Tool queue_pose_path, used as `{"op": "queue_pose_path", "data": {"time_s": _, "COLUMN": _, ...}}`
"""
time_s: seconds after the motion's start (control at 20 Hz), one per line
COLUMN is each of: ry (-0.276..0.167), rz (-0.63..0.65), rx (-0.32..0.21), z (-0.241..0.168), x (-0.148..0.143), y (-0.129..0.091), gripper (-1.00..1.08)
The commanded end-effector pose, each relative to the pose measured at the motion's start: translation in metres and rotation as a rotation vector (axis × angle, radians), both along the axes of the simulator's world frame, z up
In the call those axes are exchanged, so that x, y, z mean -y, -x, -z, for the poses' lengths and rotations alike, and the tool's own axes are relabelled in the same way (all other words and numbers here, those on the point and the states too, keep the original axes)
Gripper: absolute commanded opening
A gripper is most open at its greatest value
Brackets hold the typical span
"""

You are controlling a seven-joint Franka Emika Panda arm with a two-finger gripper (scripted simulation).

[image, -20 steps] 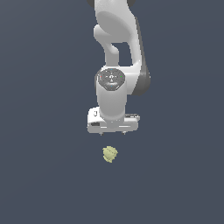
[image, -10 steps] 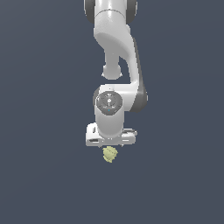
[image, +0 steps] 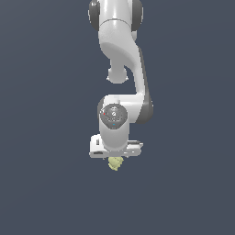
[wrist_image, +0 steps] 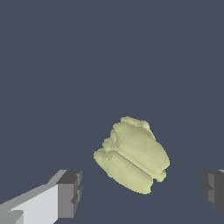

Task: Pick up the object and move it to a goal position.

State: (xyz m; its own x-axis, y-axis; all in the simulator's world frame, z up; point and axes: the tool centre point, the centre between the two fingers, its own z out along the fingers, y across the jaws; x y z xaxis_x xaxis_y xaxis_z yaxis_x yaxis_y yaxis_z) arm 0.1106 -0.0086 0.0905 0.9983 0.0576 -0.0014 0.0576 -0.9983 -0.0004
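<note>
the object [wrist_image: 132, 155] lies on the flat dark grey-blue ground [image: 46, 183], between the two fingers of the gripper [wrist_image: 140, 192] and touching neither; in the wrist view clear gaps show on both sides of it. in the exterior view it peeks out just under the gripper [image: 115, 158], only its top edge hidden by the white hand. it is a pale yellow-green clump, matte, made of rounded ribbed lobes with a knobbly rim. the fingers [wrist_image: 70, 193] are blocky, white with dark grey pads. the gripper is released, jaws spread wide. the glossy white arm [image: 120, 50] hangs from the top of the exterior view, bending down to a wrist pointed straight at the ground.
</note>
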Motion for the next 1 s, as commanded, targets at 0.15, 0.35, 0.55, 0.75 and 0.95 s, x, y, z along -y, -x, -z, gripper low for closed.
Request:
{"op": "queue_pose_path", "data": {"time_s": 0.15, "ry": 0.0, "rz": 0.0, "rx": 0.0, "z": 0.006, "x": 0.0, "y": 0.0, "gripper": 1.0}}
{"op": "queue_pose_path", "data": {"time_s": 0.35, "ry": 0.0, "rz": 0.0, "rx": 0.0, "z": 0.025, "x": 0.0, "y": 0.0, "gripper": 1.0}}
{"op": "queue_pose_path", "data": {"time_s": 0.55, "ry": 0.0, "rz": 0.0, "rx": 0.001, "z": 0.046, "x": 0.0, "y": 0.001, "gripper": 1.0}}
{"op": "queue_pose_path", "data": {"time_s": 0.75, "ry": 0.0, "rz": 0.0, "rx": 0.001, "z": 0.052, "x": 0.0, "y": 0.0, "gripper": 1.0}}
{"op": "queue_pose_path", "data": {"time_s": 0.95, "ry": 0.0, "rz": 0.0, "rx": 0.001, "z": 0.05, "x": 0.0, "y": -0.001, "gripper": -1.0}}
